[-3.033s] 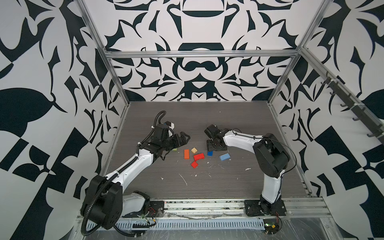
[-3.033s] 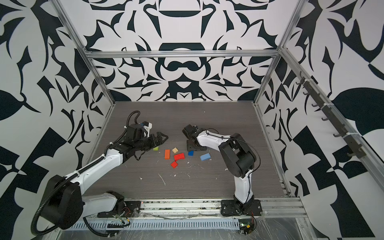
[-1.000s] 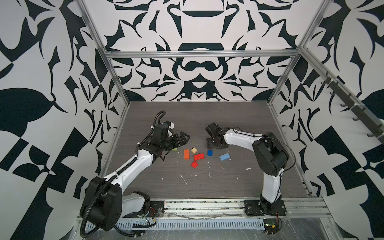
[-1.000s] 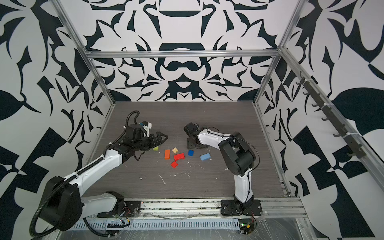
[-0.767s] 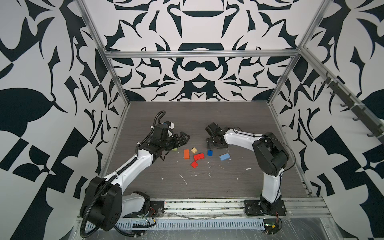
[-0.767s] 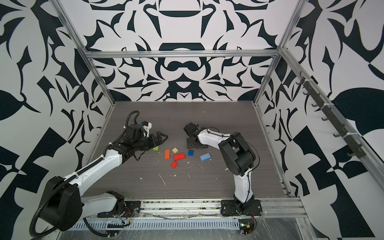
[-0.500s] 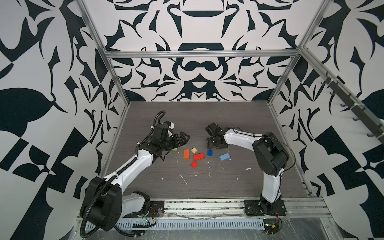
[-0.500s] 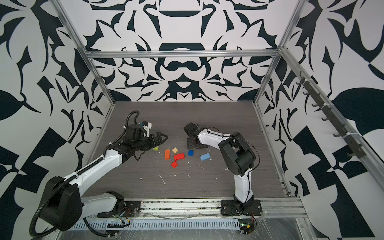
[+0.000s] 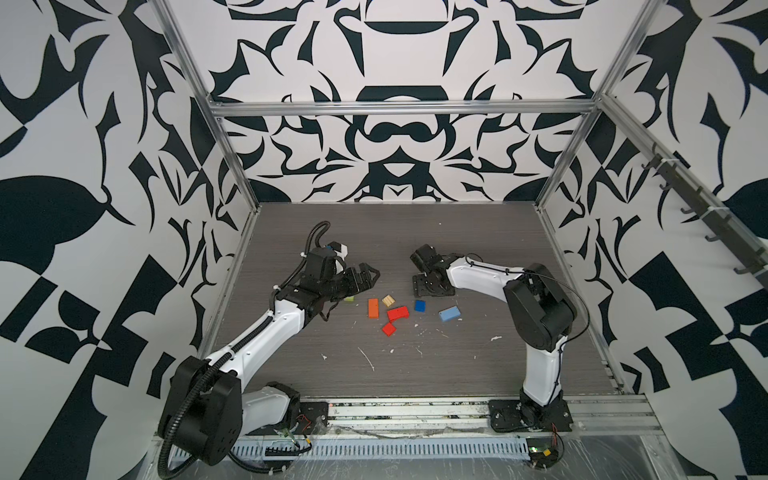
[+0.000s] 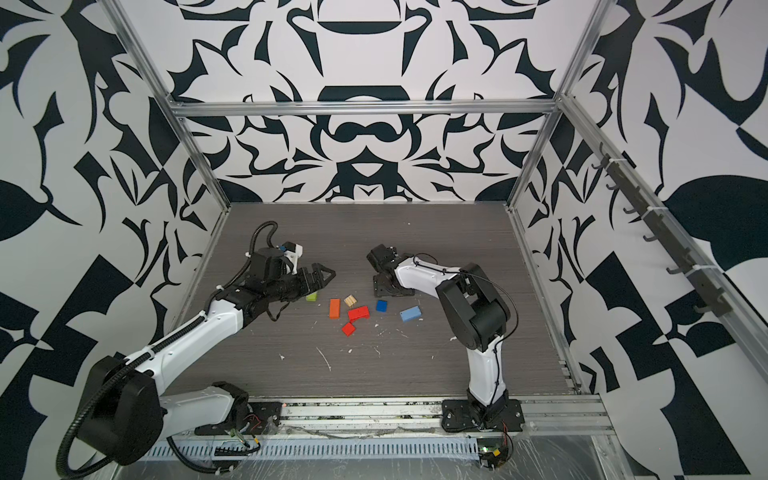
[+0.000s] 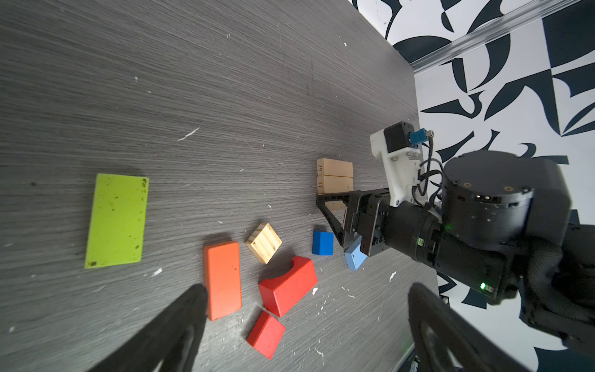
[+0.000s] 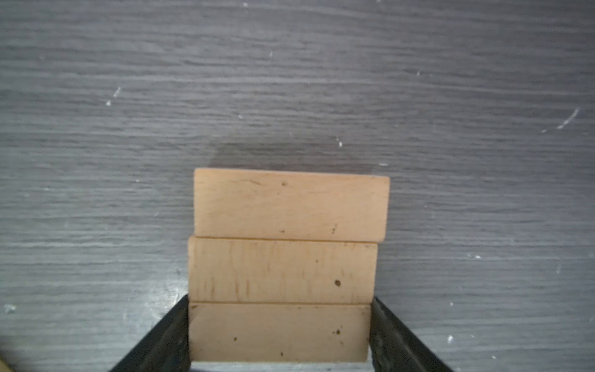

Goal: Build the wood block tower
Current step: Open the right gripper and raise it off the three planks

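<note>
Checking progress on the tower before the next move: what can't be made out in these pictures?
Tan blocks: hidden under the right pincer in both top views; the right wrist view does not settle whether it presses the nearest one.
Lime green block: partly covered by the left pincer in both top views.
Light blue block: partly behind the right pincer in the left wrist view.

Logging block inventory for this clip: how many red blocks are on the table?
2. A notched red oblong lies mid-cluster beside the orange block; a small red square block sits nearer the camera. Another could be hidden from these views.
</note>
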{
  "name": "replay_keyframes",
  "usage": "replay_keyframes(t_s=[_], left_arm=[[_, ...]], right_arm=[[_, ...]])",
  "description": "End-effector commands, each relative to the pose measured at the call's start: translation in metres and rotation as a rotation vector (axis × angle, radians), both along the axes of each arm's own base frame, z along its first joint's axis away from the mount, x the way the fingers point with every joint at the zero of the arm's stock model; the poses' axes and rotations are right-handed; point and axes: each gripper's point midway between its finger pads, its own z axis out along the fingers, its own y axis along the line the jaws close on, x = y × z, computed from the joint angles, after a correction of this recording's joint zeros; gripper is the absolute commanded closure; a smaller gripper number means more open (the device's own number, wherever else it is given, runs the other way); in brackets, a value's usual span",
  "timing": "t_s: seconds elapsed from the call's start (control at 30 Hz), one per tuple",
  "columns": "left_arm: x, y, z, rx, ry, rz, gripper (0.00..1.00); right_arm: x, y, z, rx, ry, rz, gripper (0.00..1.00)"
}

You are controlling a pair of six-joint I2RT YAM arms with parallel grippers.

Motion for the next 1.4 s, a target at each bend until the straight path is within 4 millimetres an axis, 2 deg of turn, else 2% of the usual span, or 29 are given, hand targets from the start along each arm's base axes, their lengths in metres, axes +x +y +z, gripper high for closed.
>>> replay_keyframes(t_s=[0.0, 0.27, 0.6, 0.7, 1.1, 1.13, 1.37], left_arm=[[-0.006, 0.005, -0.003, 0.017, 0.008, 0.003, 0.01], [-0.006, 0.005, -0.003, 0.018, 0.010, 0.003, 0.00], [-0.007, 0.005, -0.009, 0.020, 0.025, 0.000, 0.01], [-0.008, 0.005, -0.012, 0.027, 0.040, 0.000, 0.01], [-0.015, 0.008, -0.040, 0.166, 0.096, 0.012, 0.01], [-0.016, 0.008, -0.052, 0.195, 0.127, 0.011, 0.02], [-0.018, 0.002, -0.065, 0.252, 0.155, -0.008, 0.04]], right_arm=[[0.011, 0.002, 0.010, 0.001, -0.033, -0.010, 0.19], [0.010, 0.001, 0.011, -0.004, -0.029, -0.009, 0.17], [0.008, 0.002, 0.017, 0.011, -0.033, 0.000, 0.05], [0.008, 0.003, 0.023, 0.026, -0.047, 0.010, 0.01], [0.000, -0.002, 0.060, 0.051, -0.106, 0.048, 0.01], [-0.001, -0.003, 0.064, 0.050, -0.111, 0.054, 0.00], [-0.020, -0.017, 0.077, 0.027, -0.102, 0.093, 0.01]])
